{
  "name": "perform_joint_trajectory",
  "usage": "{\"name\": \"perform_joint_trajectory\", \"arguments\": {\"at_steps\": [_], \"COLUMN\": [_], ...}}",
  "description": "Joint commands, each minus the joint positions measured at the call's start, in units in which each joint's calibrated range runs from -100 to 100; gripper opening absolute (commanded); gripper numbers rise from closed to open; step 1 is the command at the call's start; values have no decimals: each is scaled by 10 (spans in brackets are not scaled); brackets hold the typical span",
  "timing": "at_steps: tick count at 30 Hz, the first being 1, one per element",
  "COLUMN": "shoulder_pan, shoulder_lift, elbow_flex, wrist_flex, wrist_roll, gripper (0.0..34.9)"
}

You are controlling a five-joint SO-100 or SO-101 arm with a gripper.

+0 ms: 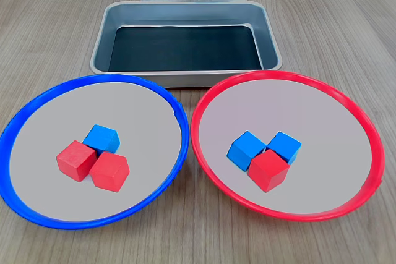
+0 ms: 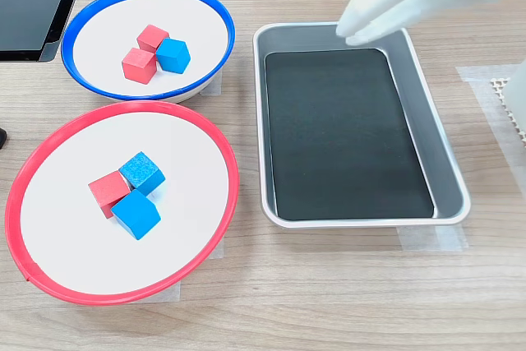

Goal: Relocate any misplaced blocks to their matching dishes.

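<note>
Nearest us in the first exterior view, the blue-rimmed plate (image 1: 175,106) holds two red blocks (image 1: 77,160) touching one blue block (image 1: 101,138); the red-rimmed plate (image 1: 371,134) holds two blue blocks (image 1: 247,150) against one red. Beyond sits the metal tray (image 1: 272,54). The tool (image 2: 362,24) hovers there empty, tips nearly together. Because the cubes touch, we judge a grasp could nudge neighbours.
</note>
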Motion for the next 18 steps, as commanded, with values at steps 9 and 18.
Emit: {"name": "perform_joint_trajectory", "arguments": {"at_steps": [9,18], "shoulder_pan": [28,71], "shoulder_lift": [375,659], "elbow_flex": [-327,-587], "wrist_flex": [-88,-74], "wrist_roll": [-11,-153], "gripper": [8,127]}}
